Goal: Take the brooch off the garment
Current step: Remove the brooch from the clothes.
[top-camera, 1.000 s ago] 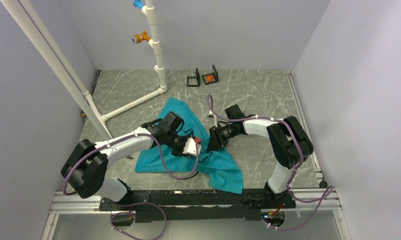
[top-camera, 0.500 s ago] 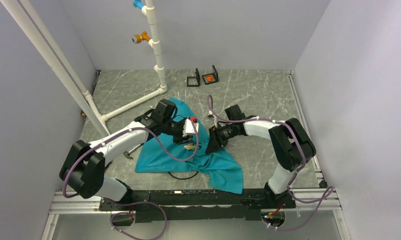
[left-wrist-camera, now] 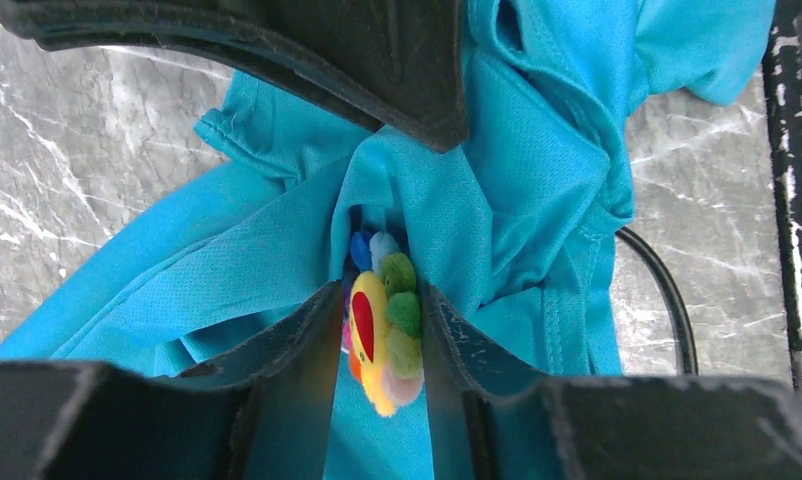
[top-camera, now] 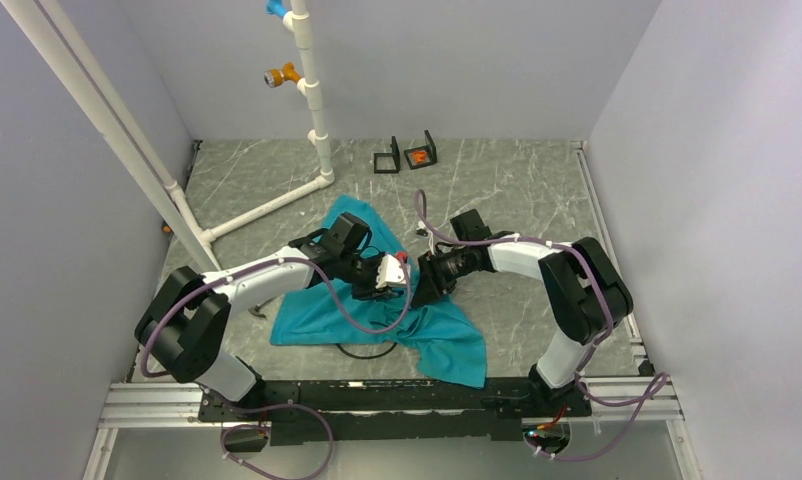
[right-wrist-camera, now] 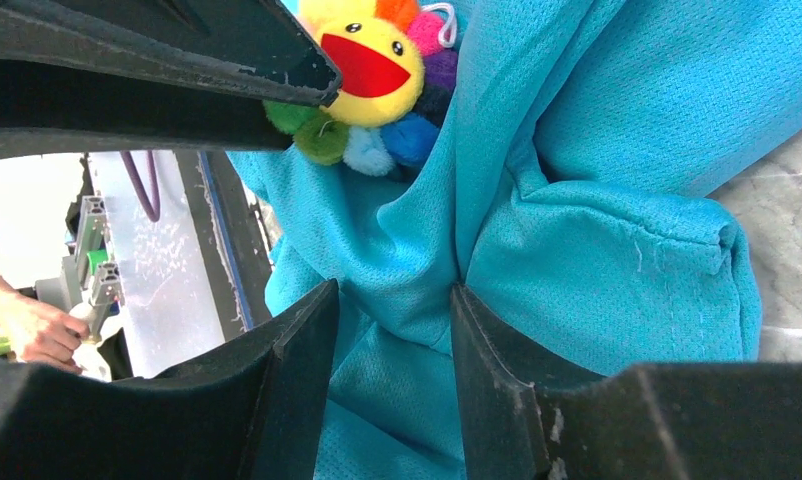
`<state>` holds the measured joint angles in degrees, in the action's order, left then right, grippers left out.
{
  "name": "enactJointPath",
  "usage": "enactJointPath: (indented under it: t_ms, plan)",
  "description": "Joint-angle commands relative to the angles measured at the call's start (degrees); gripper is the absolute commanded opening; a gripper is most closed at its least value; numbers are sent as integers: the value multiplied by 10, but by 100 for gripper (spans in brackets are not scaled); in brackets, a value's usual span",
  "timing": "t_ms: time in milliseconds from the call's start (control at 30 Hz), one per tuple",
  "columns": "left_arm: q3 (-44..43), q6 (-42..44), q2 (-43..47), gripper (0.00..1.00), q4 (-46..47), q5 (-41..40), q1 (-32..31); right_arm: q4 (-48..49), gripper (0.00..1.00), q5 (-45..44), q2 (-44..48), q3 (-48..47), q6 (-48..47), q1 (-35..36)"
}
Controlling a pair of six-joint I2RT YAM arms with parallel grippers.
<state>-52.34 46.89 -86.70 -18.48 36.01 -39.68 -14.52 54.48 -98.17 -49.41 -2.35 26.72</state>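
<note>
Teal garment [top-camera: 447, 345] lies crumpled near centre of marble table [top-camera: 517, 200]. Black cable [top-camera: 367, 352] loops out at its near edge. Brooch [left-wrist-camera: 382, 335] is plush flower with yellow smiling face, red mouth and rainbow petals, on bunched fold mid-garment. Left gripper [left-wrist-camera: 379, 300] reaches in from left, fingers closing around brooch. Right gripper [right-wrist-camera: 392, 295] reaches from right, part open at cloth fold just beside brooch. Far: white pipe frame [top-camera: 267, 208], two small black stands [top-camera: 387, 158].

Grey marbled tabletop [top-camera: 517, 180], pale lilac walls [top-camera: 457, 60], white pipe frame [top-camera: 311, 100] behind
</note>
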Motion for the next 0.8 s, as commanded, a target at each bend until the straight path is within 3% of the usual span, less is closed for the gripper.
enactJointPath:
  t_ms: [0, 133, 300, 333, 500, 767]
  plan:
    - [1, 6, -5, 36, 2, -22, -3, 17, 48, 7, 27, 5, -2, 3]
    - [-5, 4, -11, 29, -6, -32, -3, 17, 48, 7, 27, 5, -3, 3]
    - [-13, -1, -15, 39, -18, -56, -3, 17, 48, 10, 29, 5, -2, 2]
    - [-13, -4, -15, 36, -17, -60, -3, 19, 49, 11, 30, 6, 0, 3]
    - [-21, -35, -14, 0, -5, -34, -2, 32, 51, 16, 35, 9, 11, 3]
    - [-35, -162, 10, 0, 79, 68, 2, 99, 56, 8, 65, 37, 57, 3]
